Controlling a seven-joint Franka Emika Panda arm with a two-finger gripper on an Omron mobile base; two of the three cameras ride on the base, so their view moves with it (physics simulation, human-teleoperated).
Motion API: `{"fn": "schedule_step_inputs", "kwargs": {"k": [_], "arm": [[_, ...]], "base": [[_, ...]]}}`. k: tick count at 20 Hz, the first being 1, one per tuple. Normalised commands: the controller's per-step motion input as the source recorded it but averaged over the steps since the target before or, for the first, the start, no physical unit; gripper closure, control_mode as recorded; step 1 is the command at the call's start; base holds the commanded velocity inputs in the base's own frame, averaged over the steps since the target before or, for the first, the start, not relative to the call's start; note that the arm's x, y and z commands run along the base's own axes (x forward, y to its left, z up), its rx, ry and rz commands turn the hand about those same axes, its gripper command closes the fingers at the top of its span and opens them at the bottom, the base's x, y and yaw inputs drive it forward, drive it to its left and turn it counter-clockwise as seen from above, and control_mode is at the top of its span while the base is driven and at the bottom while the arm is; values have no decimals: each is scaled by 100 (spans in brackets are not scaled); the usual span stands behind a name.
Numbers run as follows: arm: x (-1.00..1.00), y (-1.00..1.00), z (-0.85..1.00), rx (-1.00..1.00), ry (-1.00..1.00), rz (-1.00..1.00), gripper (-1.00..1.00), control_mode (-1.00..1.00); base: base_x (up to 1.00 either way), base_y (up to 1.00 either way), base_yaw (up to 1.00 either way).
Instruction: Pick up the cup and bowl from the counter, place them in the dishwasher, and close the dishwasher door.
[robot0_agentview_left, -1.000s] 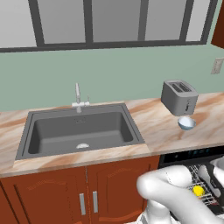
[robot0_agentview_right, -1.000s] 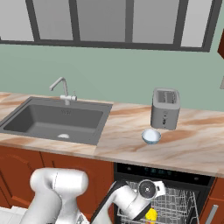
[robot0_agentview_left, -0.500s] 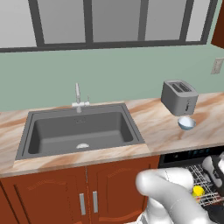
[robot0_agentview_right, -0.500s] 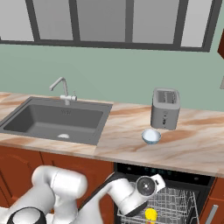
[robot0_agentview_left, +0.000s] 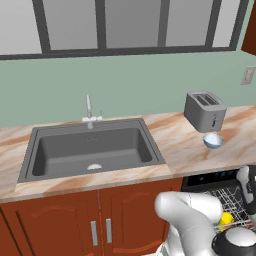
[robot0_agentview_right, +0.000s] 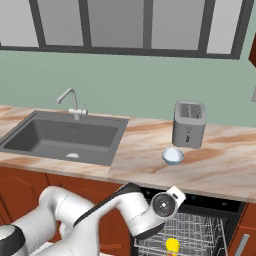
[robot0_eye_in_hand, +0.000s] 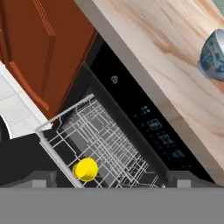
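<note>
The yellow cup (robot0_eye_in_hand: 85, 169) (robot0_agentview_left: 226, 218) (robot0_agentview_right: 172, 245) sits in the white wire rack of the open dishwasher (robot0_eye_in_hand: 157, 127) (robot0_agentview_right: 200, 201). My gripper (robot0_eye_in_hand: 113, 180) hangs above the rack. It is open, its dark fingertips (robot0_eye_in_hand: 43, 177) wide apart with nothing between them. The cup lies below and a little to one side of the fingers, apart from them. The white-blue bowl (robot0_agentview_left: 213, 140) (robot0_agentview_right: 173, 156) (robot0_eye_in_hand: 214, 54) stands on the marble counter (robot0_agentview_left: 185, 147) (robot0_agentview_right: 220, 167) (robot0_eye_in_hand: 166, 57) in front of the toaster, directly above the dishwasher.
A grey toaster (robot0_agentview_left: 205, 111) (robot0_agentview_right: 189, 124) stands behind the bowl. A sink (robot0_agentview_left: 92, 147) (robot0_agentview_right: 65, 135) with a tap is sunk into the counter to the left. Red-brown cabinet doors (robot0_agentview_left: 100, 220) (robot0_eye_in_hand: 39, 48) flank the dishwasher.
My hand has risen up and away from the cup, which stays in the rack. The bowl and the toaster have not moved.
</note>
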Motion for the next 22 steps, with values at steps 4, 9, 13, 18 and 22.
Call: {"fn": "schedule_step_inputs", "kwargs": {"k": [4,9,13,18,22], "arm": [[0,0,73,-11,0,23,-100,-100],[0,0,44,-15,0,26,-100,-100],[0,0,15,-20,2,31,-100,-100],[10,0,12,-14,4,24,-100,-100],[22,0,37,-6,3,10,-100,-100]], "base": [[0,0,0],[0,0,0],[0,0,0],[0,0,0],[0,0,0]]}}
